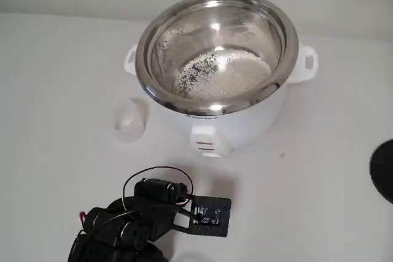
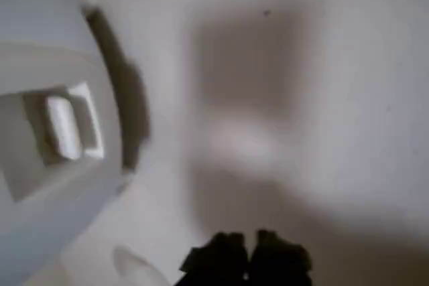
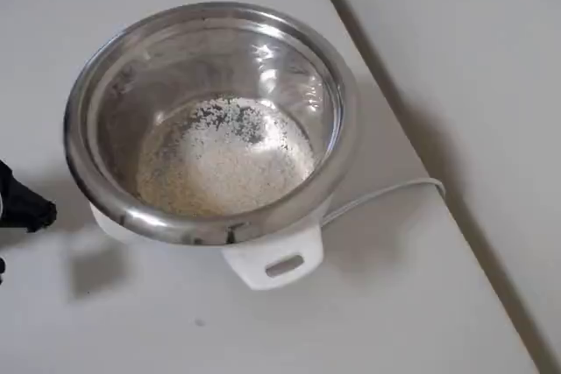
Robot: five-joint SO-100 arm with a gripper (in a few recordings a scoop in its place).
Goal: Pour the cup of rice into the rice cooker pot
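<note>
**Rice lay in the steel pot, cup set aside**

The rice cooker pot [image 1: 216,50], shiny steel in a white body, held a pale grainy patch of rice [image 1: 221,70] across its bottom. The small whitish cup [image 1: 130,116] sat on the table [image 1: 55,78] at the pot's eight o'clock. The gripper [image 2: 247,254] showed dark fingertips pressed together, pinching nothing.

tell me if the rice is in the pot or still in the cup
In the pot: the rice lies as a pale grainy layer on the bottom of the rice cooker pot, in both the overhead and fixed views.
</note>
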